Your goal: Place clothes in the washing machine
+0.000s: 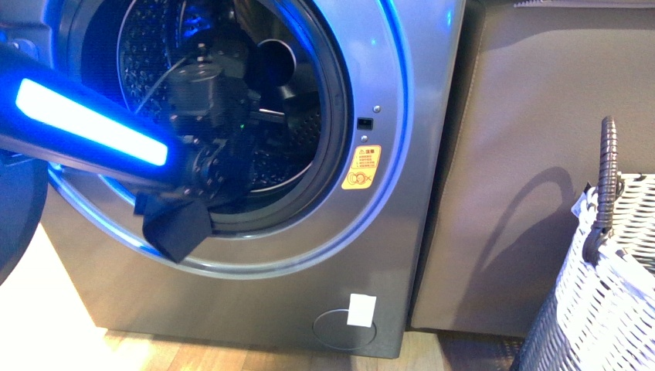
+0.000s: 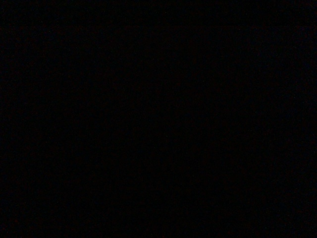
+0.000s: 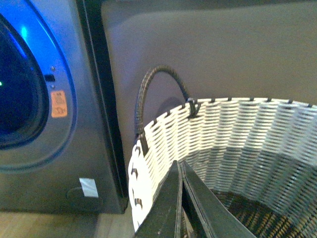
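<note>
The grey washing machine (image 1: pixel 402 154) stands with its porthole open and the perforated drum (image 1: pixel 301 131) showing. My left arm (image 1: pixel 93 124), lit by a blue strip, reaches through the porthole, and its dark wrist (image 1: pixel 202 89) is inside the drum. Its fingers are lost in the shadow, and the left wrist view is dark. A dark part of that arm hangs over the porthole's lower rim. My right gripper (image 3: pixel 179 163) is shut and empty, poised above the white wicker basket (image 3: pixel 237 129), beside the washing machine (image 3: pixel 64 163).
The wicker basket (image 1: pixel 618 270) with its dark braided handle (image 1: pixel 606 178) stands at the right. A brown panel (image 1: pixel 525 116) fills the space between basket and machine. An orange sticker (image 1: pixel 361 168) sits beside the porthole. The floor (image 1: pixel 193 355) is wooden.
</note>
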You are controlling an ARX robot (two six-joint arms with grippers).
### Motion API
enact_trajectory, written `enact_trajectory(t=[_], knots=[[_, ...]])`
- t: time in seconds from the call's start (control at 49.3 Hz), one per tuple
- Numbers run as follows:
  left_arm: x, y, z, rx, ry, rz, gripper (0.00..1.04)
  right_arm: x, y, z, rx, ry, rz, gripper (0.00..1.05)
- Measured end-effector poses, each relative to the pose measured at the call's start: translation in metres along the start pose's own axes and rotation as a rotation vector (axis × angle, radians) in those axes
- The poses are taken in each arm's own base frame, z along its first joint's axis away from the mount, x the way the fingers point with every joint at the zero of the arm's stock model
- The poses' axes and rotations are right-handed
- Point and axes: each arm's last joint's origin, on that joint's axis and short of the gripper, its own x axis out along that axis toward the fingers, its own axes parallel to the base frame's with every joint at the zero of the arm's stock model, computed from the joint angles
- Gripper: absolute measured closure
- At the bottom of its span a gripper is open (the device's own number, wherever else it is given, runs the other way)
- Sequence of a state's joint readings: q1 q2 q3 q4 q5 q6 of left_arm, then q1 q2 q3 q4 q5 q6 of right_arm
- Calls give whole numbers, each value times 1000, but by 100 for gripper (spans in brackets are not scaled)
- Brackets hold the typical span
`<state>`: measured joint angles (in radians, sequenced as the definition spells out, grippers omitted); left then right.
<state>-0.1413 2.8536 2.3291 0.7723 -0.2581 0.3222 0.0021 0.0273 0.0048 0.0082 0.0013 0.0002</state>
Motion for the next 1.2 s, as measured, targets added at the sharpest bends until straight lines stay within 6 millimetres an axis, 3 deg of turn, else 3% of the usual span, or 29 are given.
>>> enact_trajectory(t=[0.081,0.142,0.345,0.467,0.609,0.67,0.69,0.974,1.137,1.198], knots=[[6,-1,-1,19,13,32,88,-1,0,2,-1,-20,0,100],[10,-2,-2,35,38,45,88,-1,0,1,0,-17,0,92],[18,-4,-13,94,130,46,88,-1,0,1,-1,-16,0,62],[19,-3,-23,141,194,48,88,-1,0,1,-1,-16,0,35],[20,2,-26,167,247,69,88,-1,0,1,-1,-16,0,14],[21,6,-27,179,281,80,79,-1,0,1,0,-16,0,7],[21,8,-28,184,300,83,73,-1,0,1,0,-16,0,5],[15,28,-51,147,430,31,30,-1,0,1,0,-16,0,7],[11,38,-34,91,401,11,6,-1,0,1,0,-16,0,7],[8,44,-25,77,379,12,6,-1,0,1,0,-16,0,7]])
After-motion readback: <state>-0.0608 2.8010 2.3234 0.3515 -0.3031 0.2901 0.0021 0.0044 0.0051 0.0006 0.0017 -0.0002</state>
